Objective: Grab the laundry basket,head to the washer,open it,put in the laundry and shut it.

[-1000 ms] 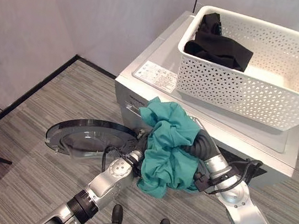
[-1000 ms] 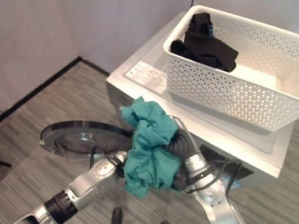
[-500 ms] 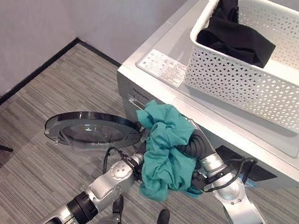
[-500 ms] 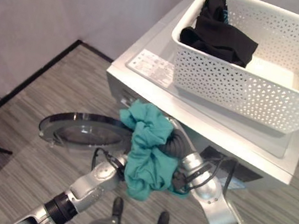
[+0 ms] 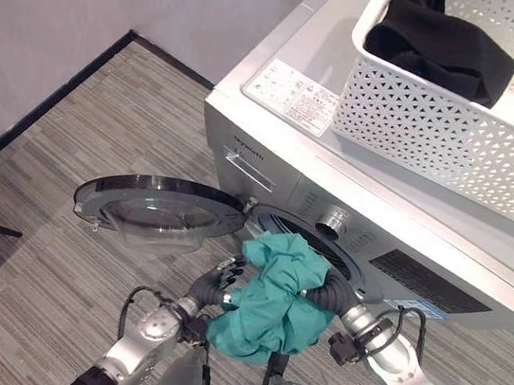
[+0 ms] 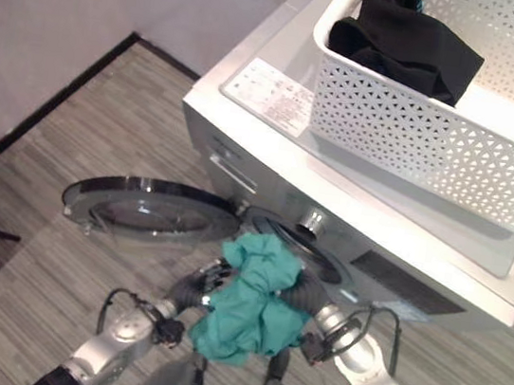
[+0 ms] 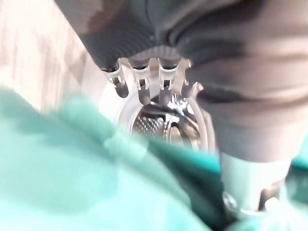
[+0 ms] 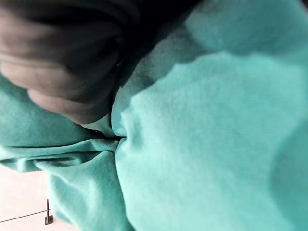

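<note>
- Between the two hands, low in front of the washer point(image 5: 347, 234), hangs the teal garment point(image 5: 276, 296), bunched into a loose ball.
- Left hand point(image 5: 215, 287) presses against the bundle's near-left side; its wrist view shows its fingers point(image 7: 144, 89) fairly straight past the cloth, so I read it as supporting rather than clamping.
- Right hand point(image 5: 334, 294) is buried in the cloth on the opposite side; its fingers are curled, clamping the cloth.
- Just beyond the bundle, and slightly above both hands, lies the open drum mouth point(image 5: 303, 242); the left wrist view looks straight past the fingers into the perforated drum point(image 7: 156, 127).
- Key relation, as I judge it: the garment sits squarely between hands and opening, gripped by the right hand, with the left hand only supporting it.
- Round door point(image 5: 158, 212) is swung fully out flat, to the outside of the left hand (clear of the path).
- White laundry basket point(image 5: 457, 134) rests on the washer's top, well above the hands, with a black garment point(image 5: 449, 52) inside, so loading is not finished.
- Cloth trailing below the bundle could snag on the drum rim.
</note>
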`<state>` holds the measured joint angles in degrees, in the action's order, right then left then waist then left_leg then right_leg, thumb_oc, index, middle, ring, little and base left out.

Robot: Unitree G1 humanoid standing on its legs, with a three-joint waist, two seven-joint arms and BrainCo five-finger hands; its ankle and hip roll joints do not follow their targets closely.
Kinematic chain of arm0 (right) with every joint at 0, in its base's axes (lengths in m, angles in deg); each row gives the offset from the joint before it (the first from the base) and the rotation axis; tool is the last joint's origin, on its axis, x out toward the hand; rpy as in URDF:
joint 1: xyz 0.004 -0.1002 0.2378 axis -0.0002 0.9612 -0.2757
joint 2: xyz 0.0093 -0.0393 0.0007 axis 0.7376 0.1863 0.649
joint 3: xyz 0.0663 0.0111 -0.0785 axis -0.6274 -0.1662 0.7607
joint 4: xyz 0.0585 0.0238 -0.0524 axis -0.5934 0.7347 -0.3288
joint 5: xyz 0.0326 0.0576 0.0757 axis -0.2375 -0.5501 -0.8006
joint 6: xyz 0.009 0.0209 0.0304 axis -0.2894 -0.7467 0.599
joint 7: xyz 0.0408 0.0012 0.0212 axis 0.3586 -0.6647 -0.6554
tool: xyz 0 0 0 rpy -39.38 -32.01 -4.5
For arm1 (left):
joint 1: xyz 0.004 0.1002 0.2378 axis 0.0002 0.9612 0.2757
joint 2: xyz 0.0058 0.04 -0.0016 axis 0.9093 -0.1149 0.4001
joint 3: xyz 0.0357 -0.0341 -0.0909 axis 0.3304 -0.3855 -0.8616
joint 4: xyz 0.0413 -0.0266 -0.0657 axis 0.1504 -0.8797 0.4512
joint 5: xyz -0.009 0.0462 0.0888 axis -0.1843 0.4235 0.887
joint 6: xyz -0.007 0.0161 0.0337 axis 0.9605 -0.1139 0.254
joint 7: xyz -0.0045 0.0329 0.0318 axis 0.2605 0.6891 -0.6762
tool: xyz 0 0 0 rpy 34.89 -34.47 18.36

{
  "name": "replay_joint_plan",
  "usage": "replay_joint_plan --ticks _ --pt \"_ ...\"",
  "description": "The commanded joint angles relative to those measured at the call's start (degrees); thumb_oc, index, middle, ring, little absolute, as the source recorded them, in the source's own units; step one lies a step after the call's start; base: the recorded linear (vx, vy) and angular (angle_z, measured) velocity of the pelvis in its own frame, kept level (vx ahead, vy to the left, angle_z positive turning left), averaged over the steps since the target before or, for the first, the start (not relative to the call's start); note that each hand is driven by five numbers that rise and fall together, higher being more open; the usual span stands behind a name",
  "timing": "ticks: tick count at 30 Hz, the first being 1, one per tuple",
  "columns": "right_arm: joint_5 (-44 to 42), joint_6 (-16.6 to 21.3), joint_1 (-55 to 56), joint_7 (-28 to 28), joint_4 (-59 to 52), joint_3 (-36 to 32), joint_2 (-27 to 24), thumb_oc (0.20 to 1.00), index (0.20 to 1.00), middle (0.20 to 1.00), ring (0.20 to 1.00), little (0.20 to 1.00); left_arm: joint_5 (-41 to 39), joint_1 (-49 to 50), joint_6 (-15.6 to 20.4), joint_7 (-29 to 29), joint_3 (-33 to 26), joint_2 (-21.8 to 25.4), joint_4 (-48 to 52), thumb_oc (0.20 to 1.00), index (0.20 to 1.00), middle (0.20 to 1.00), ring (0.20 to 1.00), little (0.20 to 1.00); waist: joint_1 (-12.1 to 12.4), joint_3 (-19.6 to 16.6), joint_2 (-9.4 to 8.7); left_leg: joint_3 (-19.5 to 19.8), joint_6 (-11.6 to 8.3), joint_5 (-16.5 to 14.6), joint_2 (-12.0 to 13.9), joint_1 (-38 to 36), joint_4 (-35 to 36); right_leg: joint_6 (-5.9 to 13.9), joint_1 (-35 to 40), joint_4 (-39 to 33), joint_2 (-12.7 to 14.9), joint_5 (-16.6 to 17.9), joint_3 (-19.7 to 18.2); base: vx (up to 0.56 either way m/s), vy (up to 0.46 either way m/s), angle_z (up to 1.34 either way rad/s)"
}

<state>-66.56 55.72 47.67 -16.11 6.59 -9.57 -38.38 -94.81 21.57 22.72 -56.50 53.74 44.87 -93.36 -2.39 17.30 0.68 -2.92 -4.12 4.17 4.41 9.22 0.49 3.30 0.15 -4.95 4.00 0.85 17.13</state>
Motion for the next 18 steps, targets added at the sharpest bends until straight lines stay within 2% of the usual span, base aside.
replay_joint_plan --ticks 1,9,14,15,18 --pt "-3.96 1.82 0.78 -1.69 -3.33 -2.02 -1.56 0.200 0.200 0.200 0.200 0.200 2.00 -0.14 2.54 1.82 -0.42 -0.82 0.51 1.000 1.000 1.000 1.000 1.000 -0.27 -4.00 -2.12 -8.17 0.23 2.90 3.52 1.84 0.81 -1.15 -0.10 7.53 -1.69 -10.77 -3.12 0.01 0.011 -0.18" --pt "-3.15 -0.48 7.16 -2.30 3.24 -5.60 -0.76 0.200 0.200 0.200 0.200 0.200 3.89 1.99 2.62 1.91 -3.29 0.17 -0.72 1.000 1.000 1.000 1.000 1.000 -0.63 -5.09 -3.36 -9.05 0.39 2.13 3.71 0.69 0.37 -0.80 1.06 7.10 -1.70 -10.73 -3.96 0.02 0.008 -0.13" --pt "-5.66 -1.42 8.97 -1.37 7.31 -5.60 1.68 0.200 0.200 0.200 0.200 0.200 7.41 2.14 2.99 0.08 -4.63 -1.00 -6.18 1.000 1.000 1.000 1.000 1.000 -0.77 -4.33 -3.00 -9.01 0.32 2.02 3.15 1.55 0.28 -0.85 0.35 7.28 -1.38 -10.83 -3.56 0.01 0.001 -0.01" --pt "-6.42 -1.61 9.22 -1.15 8.38 -5.33 2.15 0.200 0.200 0.200 0.200 0.200 7.24 2.47 3.25 -0.59 -5.34 -1.21 -6.72 1.000 1.000 1.000 1.000 1.000 -0.69 -4.06 -2.97 -8.49 -0.15 1.08 2.78 1.26 0.39 -0.65 0.47 7.44 -1.10 -11.67 -3.97 0.05 0.005 -0.02" --pt "-8.12 -1.87 9.38 -0.99 10.64 -4.57 2.51 0.200 0.200 0.200 0.200 0.200 7.19 3.30 4.09 -1.99 -7.49 -0.94 -7.48 1.000 1.000 1.000 1.000 1.000 -0.32 -2.77 -2.41 -8.51 -0.14 1.09 2.31 2.36 0.23 -0.72 -1.04 8.13 -0.65 -11.71 -3.63 -0.01 0.018 0.03"
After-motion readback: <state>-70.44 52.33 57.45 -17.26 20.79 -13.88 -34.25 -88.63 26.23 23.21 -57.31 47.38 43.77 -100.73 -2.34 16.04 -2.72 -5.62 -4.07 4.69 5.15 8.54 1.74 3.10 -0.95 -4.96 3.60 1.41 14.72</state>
